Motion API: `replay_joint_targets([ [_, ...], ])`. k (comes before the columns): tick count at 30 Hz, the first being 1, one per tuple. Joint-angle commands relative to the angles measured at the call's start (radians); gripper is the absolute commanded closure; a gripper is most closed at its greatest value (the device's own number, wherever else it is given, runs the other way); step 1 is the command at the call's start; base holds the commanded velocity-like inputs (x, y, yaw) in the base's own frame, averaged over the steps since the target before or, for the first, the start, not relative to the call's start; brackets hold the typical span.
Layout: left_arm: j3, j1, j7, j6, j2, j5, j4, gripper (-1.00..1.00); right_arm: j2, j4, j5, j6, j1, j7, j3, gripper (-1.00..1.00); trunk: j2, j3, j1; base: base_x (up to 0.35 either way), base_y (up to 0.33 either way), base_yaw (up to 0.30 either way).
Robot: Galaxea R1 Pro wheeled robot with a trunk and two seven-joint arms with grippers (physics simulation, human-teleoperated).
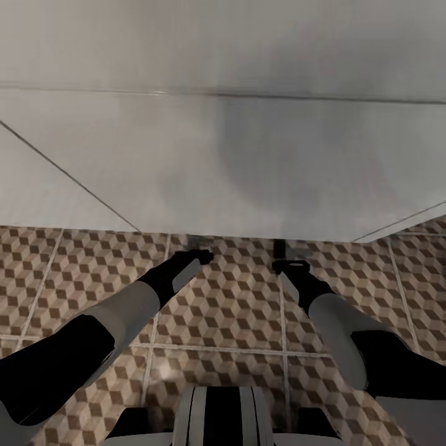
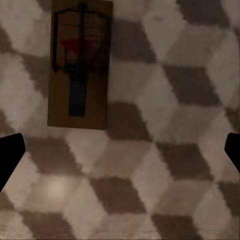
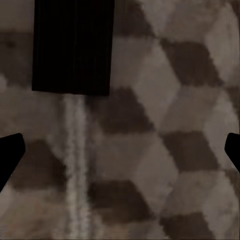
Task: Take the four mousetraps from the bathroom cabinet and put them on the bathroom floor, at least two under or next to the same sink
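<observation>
A mousetrap (image 2: 80,65), a small brown board with a dark wire bar and a red mark, lies flat on the cube-patterned bathroom floor (image 1: 229,310). My left gripper (image 2: 120,150) hovers open just above the floor beside it, with nothing between its fingers. My right gripper (image 3: 120,150) is also open and empty over the tiles. A flat black rectangle (image 3: 72,47) lies ahead of it, too dark to identify. In the head view both grippers, left (image 1: 197,254) and right (image 1: 290,263), reach down to the foot of a broad white panel (image 1: 235,167). The cabinet is out of view, and I cannot tell whether the panel belongs to the sink.
The white panel rises straight ahead and blocks the way forward. Patterned tiles with pale grout lines (image 1: 282,322) spread to both sides and back toward my base (image 1: 223,415).
</observation>
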Motion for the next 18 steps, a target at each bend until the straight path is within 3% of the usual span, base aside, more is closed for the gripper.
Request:
replay_joint_targets([
  [1,0.0,0.0,0.0,0.0,0.0,0.0,0.0,-1.0,0.0,0.0,0.0,0.0,0.0,0.0,0.0,-1.0,0.0,0.0,0.0,-0.317,0.0,0.0],
  [18,0.0,0.0,-0.001,0.001,0.0,0.0,0.002,-1.0,0.0,-0.006,0.001,-0.002,0.0,0.0,-0.001,-1.0,0.0,0.0,0.0,-0.329,0.0,0.0],
])
